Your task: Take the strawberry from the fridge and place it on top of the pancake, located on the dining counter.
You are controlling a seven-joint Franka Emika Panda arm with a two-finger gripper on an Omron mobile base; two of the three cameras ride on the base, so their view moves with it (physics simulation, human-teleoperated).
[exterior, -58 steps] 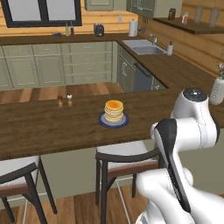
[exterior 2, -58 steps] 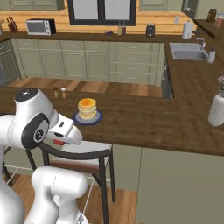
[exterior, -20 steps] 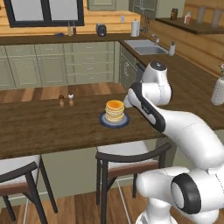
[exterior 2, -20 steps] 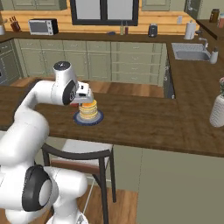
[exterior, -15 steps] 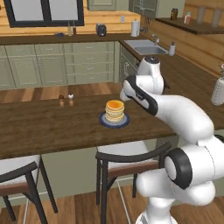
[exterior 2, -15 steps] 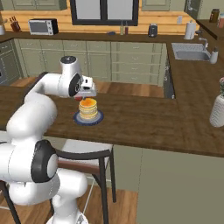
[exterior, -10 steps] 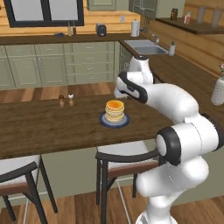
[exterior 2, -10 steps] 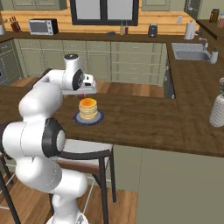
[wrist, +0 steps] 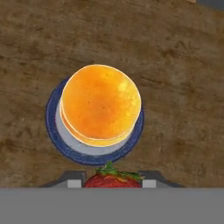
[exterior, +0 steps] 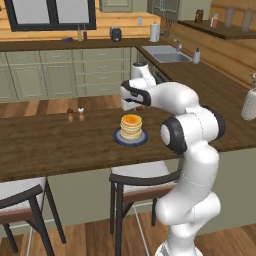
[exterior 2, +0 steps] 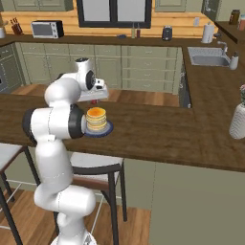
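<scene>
The pincer (wrist: 113, 183) grips the strawberry (wrist: 113, 179), hovering above the pancake (wrist: 100, 104), seemingly just off its centre. Centre it over the stack, lower gently, then release. The pancake's plate (exterior: 120, 139) sits on the dark wooden surface (exterior: 55, 142); green cabinets (exterior: 100, 70) stand beyond.

I am reaching my white jointed arm forward with the elbow bent, wrist turned down, and my two-finger dark-tipped gripper (wrist: 112, 181) is pointing straight downward, its jaws pinching a small red strawberry (wrist: 113, 180) between them.
</scene>
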